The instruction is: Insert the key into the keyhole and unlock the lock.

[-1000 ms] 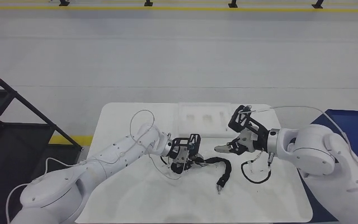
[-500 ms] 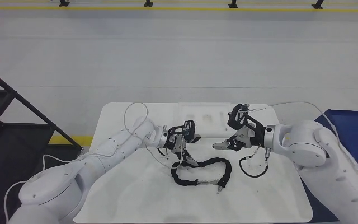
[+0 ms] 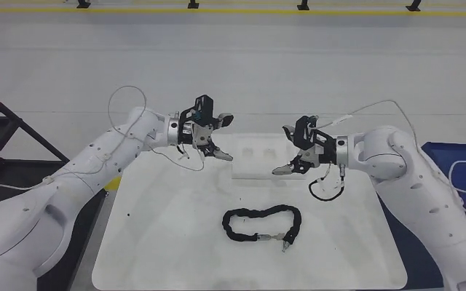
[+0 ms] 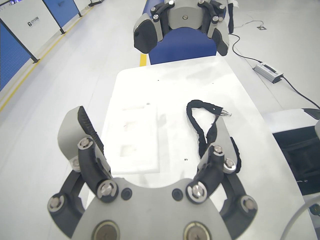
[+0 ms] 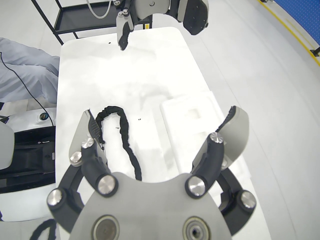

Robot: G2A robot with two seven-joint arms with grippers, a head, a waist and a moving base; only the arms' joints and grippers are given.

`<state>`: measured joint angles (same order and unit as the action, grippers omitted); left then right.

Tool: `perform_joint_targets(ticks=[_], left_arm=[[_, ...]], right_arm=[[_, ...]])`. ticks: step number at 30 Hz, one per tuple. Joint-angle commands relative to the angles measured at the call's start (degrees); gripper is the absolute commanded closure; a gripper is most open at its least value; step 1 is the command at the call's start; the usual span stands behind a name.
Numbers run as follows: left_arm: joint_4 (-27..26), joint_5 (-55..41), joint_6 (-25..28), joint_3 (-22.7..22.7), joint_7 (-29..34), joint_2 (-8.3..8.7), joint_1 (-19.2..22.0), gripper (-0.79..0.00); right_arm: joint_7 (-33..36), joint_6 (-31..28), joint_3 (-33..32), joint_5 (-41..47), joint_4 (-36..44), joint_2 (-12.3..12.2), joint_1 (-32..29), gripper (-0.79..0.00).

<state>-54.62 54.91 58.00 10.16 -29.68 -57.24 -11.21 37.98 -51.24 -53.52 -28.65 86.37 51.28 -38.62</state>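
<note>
The lock [image 3: 261,224] is a black fabric-covered chain lying in a loop on the table [image 3: 160,233], in the half nearer the robot, touching neither gripper. Its metal end [image 3: 284,245] is too small from above for me to tell key from keyhole. The left wrist view shows that end [image 4: 224,112] as a short metal stub, but I still cannot read a slot on it.

In the left wrist view part of the chain [image 4: 197,128] is hidden behind my own finger. The right wrist view likewise cuts the chain [image 5: 125,131] off behind the gripper body.

The left gripper [image 3: 224,137] hangs over the far left edge of the table with its jaws wide apart and nothing between them. The right gripper [image 3: 284,151] faces it from the other side of the foam tray [image 3: 251,169], jaws likewise spread and empty.

The tray sits against the far edge, well apart from the lock. Bare tabletop lies all round the loop.
</note>
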Motion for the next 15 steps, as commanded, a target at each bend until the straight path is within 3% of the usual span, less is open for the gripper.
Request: perform_joint_targets(ticks=[1, 15], left_arm=[[0.4, -1.4, 0.0, -0.4, 0.3, 0.54, 1.3, -0.785], [0.0, -6.1, 0.0, -0.4, 3.3, 2.54, 6.1, -0.784]], right_arm=[[0.3, -0.6, -0.2, 0.8, -1.0, 0.1, 1.7, -0.785], [9.0, 0.1, -0.6, 12.1, -3.4, -0.2, 8.0, -0.785]])
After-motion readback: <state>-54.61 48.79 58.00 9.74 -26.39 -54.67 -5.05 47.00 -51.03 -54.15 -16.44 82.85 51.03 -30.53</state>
